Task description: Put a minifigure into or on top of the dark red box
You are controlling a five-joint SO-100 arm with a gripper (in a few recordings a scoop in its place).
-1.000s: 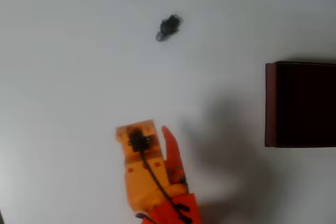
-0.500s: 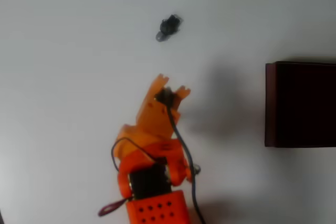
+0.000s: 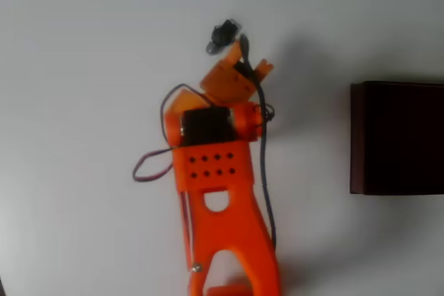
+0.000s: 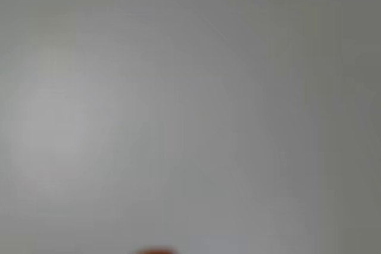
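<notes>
Minifigure overhead, beside gripper; wrist blurred.

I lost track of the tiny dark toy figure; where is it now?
In the overhead view the tiny dark grey-black minifigure lies on the white table, upper middle, just beyond the orange arm's pincer, well left of the dark red box.

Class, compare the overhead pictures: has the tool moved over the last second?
Yes. The tool has travelled up the overhead picture, reaching the minifigure, which lies where it was.

The tiny dark minifigure lies well apart from the dark red box (right edge).
</notes>
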